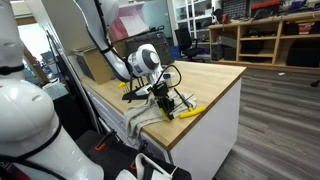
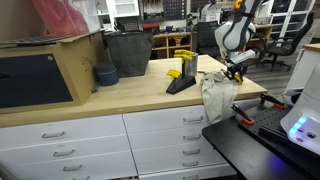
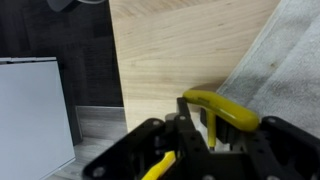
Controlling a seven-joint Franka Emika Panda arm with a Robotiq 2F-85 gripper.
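Two things lay by the gripper (image 3: 195, 150) at lower centre: a grey cloth (image 3: 290, 60) at right and a yellow-handled tool (image 3: 225, 110) just above. The jaws were slightly apart; whether they were moving could not be told.

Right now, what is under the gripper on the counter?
Wrist view: a yellow handle lies under the gripper, where the gray cloth meets the wooden countertop. The gripper's black body hides the handle's other end and the surface directly below it.
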